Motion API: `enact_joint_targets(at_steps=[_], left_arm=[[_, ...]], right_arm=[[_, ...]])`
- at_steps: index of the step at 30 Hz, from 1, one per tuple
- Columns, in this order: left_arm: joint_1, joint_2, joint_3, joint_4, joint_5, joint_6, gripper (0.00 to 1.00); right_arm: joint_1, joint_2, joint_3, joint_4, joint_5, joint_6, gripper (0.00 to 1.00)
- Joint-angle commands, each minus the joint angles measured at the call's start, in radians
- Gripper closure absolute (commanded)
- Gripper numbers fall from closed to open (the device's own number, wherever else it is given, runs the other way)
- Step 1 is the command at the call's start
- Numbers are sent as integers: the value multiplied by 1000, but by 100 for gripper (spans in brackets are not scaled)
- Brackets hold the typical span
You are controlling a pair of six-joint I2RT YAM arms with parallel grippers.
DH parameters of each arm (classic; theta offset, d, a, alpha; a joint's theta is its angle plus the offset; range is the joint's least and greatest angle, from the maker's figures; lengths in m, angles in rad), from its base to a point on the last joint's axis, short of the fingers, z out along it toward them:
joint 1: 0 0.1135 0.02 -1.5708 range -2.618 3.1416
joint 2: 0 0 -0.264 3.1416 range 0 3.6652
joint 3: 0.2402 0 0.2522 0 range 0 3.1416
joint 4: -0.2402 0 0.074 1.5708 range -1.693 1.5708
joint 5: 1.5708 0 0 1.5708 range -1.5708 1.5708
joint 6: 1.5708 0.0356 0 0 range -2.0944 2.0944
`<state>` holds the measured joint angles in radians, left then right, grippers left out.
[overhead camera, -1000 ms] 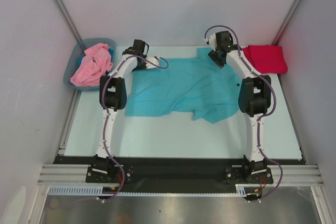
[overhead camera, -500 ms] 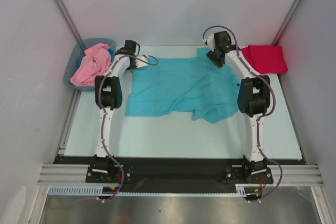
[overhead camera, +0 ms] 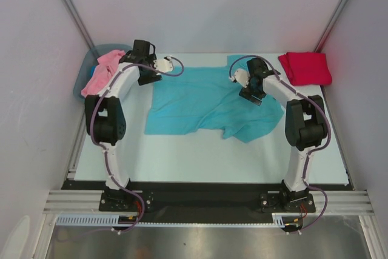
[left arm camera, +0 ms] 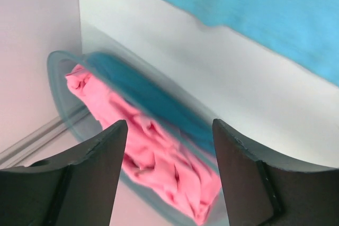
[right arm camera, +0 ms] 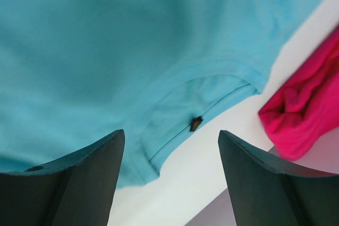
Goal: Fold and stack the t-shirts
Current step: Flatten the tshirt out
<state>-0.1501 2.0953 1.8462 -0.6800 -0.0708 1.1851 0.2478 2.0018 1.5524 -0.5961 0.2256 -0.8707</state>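
A teal t-shirt [overhead camera: 206, 101] lies spread out, with some wrinkles, in the middle of the table. My right gripper [overhead camera: 251, 92] hovers open above its collar [right arm camera: 212, 99], its fingers holding nothing [right arm camera: 169, 178]. At the back right corner lies a folded red t-shirt [overhead camera: 306, 68], also at the right edge of the right wrist view [right arm camera: 307, 115]. A crumpled pink t-shirt [overhead camera: 100, 71] fills the bin at the back left. My left gripper [overhead camera: 147, 72] stands open and empty beside the teal shirt's back left corner, facing the pink t-shirt [left arm camera: 153, 152] between its fingers [left arm camera: 169, 173].
The grey-blue plastic bin [overhead camera: 85, 80] sits against the left wall, with darker blue cloth [left arm camera: 153, 99] under the pink shirt. Pale table surface [overhead camera: 182, 156] shows in front of the teal shirt. Walls close in the left, back and right sides.
My left gripper has opened and swung left, away from the teal shirt's back corner toward the bin. My right gripper has come forward from the shirt's back edge to above the collar.
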Motion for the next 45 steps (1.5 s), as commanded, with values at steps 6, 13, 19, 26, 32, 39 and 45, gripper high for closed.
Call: enact_joint_targets(at_steps=[6,13,19,26,32,39,45], left_arm=[[-100,-310,-419,94,92,183,28],[-196,-382,-567,102,117,176,15],[-230,-441,-657,39,154,154,7],[-259,-553,-775,-16,198,130,0],[-275,-572,-858,-15,204,123,0],[-275,-474,-890,104,151,82,0],[-275,-436,-901,171,137,44,0]], right_arm=[[74,-186,-52,-218,-120,-166,23],[154,-150,5,-456,-173,-149,25],[174,-147,18,-524,-193,-119,28],[180,-163,14,-603,-215,-99,30],[186,-172,-17,-579,-200,-83,30],[186,-166,-2,-565,-187,-62,30],[186,-169,-6,-565,-183,-44,30]])
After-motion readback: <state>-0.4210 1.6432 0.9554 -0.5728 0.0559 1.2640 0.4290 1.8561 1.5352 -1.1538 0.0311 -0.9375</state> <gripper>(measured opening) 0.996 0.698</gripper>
